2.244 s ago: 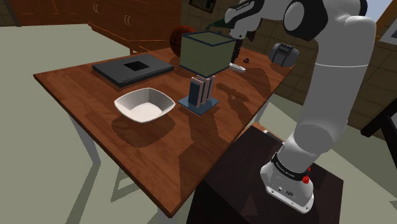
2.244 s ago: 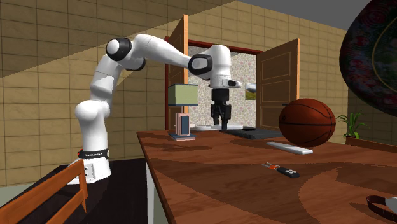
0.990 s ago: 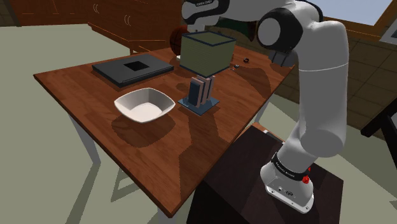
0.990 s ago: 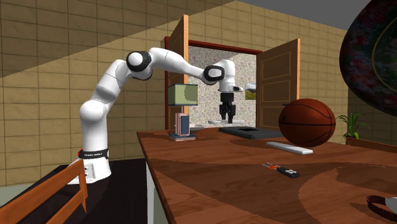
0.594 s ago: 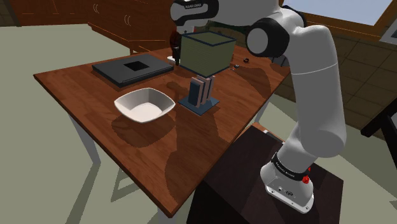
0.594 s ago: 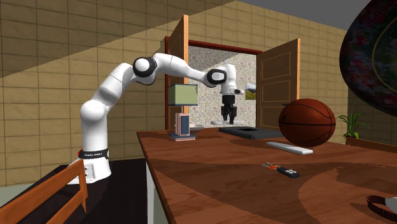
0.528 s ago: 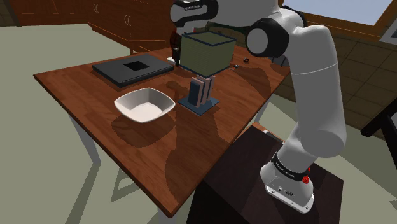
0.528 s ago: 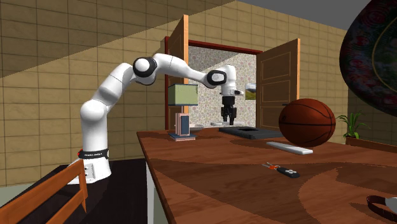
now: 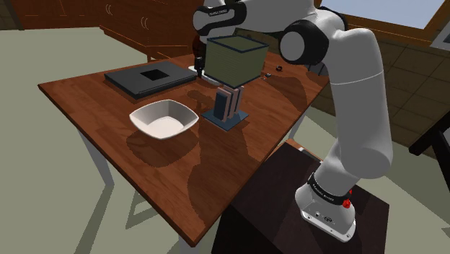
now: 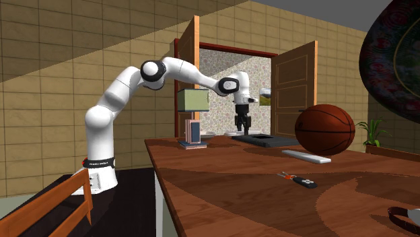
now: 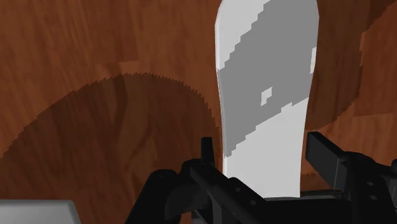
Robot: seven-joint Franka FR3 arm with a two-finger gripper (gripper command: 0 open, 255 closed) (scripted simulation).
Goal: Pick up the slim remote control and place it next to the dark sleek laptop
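The tool (image 11: 261,145) straddles the white remote control (image 11: 267,76); jaws open

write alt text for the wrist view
A slim white and grey remote stretches straight away from the black gripper over a reddish-brown wooden tabletop. Broad curved shadows cross the wood and part of the remote.

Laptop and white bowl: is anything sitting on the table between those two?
No. In the shoulder view the stretch between the dark laptop and the white bowl is bare brown wooden table; the two stand apart.
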